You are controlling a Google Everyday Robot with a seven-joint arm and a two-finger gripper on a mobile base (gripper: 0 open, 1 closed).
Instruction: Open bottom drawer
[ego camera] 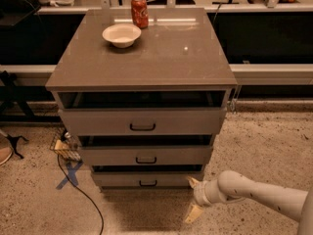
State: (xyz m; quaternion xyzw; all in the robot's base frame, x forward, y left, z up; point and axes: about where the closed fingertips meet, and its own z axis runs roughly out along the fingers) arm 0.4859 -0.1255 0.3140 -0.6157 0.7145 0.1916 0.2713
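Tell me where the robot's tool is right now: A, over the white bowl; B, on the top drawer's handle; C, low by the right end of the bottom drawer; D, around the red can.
C: the tool, fingers open, sits near the floor just off the right end of the bottom drawer, clear of its handle and far below the bowl and can.

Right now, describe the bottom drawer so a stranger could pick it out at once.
Find the grey-taupe three-drawer cabinet bearing a white bowl and red can. Go down its fronts to the lowest drawer, by the floor, the robot's open gripper beyond its right end. It looks the narrowest of the three, with a small black bar handle.
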